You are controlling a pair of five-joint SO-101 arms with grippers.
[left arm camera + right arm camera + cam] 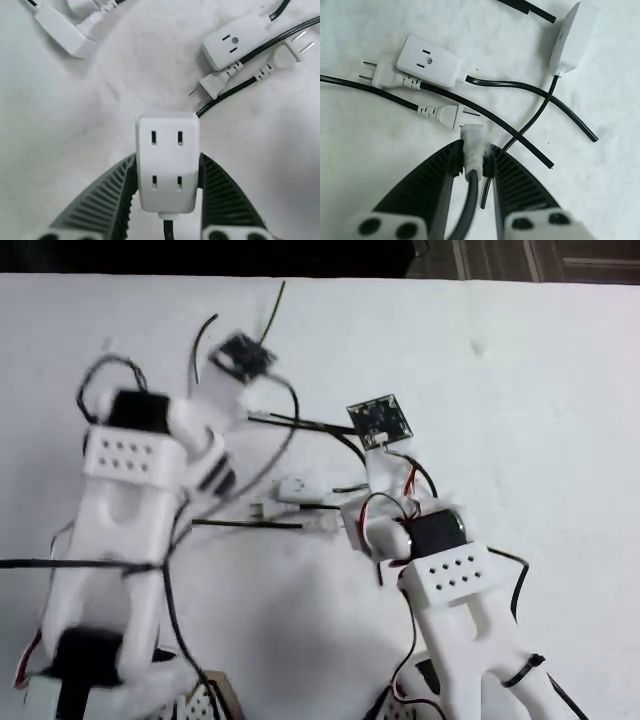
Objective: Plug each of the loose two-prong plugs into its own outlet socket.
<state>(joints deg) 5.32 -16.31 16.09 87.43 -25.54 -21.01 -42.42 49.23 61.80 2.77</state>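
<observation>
Left pincer (167, 160) up close: two dark ribbed fingers (115, 200) clamped on both sides of one double outlet block (167, 145). The block is white with four slots, so two sockets, both unfilled, and its black cord exits back between the fingers. Ahead of the tips and off to one side lie one single outlet (232, 42) and two loose two-prong plugs, all white on the white table (520, 360). The nearer plug (210, 89) is just past the block's far corner with its prongs bare. The farther plug (286, 56) is beyond the single outlet, just beside it, also with bare prongs. One more white piece (60, 27) sits well ahead on the other side; can't tell what it is. Right pincer (473, 149): two fingers (515, 185) gripping one white connector (472, 140), thick black cord running back between them; can't tell if it has prongs. One loose plug lies right at this pincer's tips, prongs almost touching the connector. The second plug and the single outlet are farther ahead, side by side. Well out to the other side one white block (572, 37) is seen edge-on, thin cord trailing from it; can't tell if it's the double block. About six black cords (530, 90) counted here, including the held one. Count: two loose plugs, neither inserted; one single outlet, one double block, one held connector.
</observation>
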